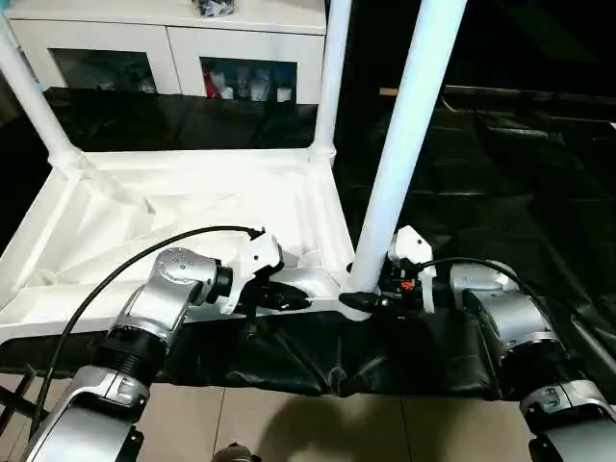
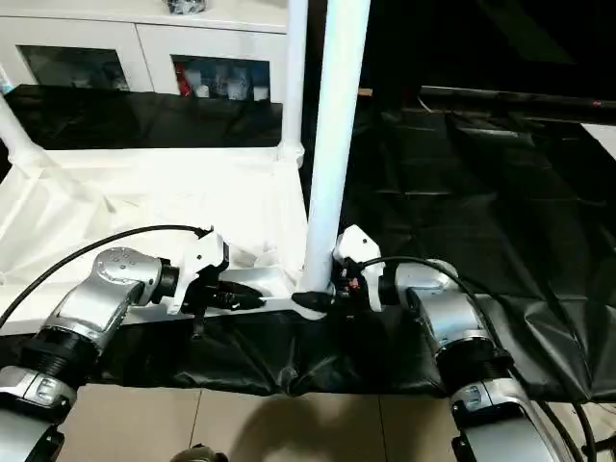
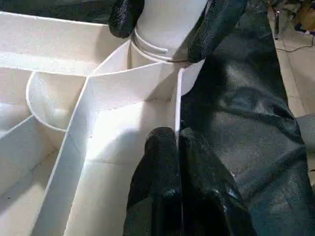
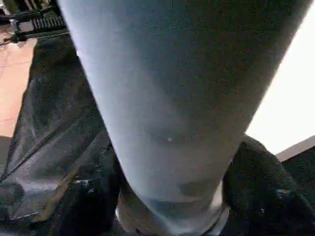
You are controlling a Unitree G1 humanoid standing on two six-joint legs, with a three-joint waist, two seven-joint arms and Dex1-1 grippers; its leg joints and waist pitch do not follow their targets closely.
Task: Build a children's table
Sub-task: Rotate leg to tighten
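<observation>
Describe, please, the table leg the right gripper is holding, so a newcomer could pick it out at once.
Find the white tabletop lying upside down on the black sheet, in front of the white cabinet. Three white legs rise from its corners. The one meant is the leg at the near corner on the robot's right, the only one with the right gripper clamped around its base.

The upturned table top (image 1: pixel 192 207) and its near leg (image 1: pixel 404 144) were smooth white plastic with a soft sheen. The black sheet (image 1: pixel 481 173) beneath looked glossy and creased. The forearms (image 1: pixel 159 298) were brushed silver metal.
</observation>
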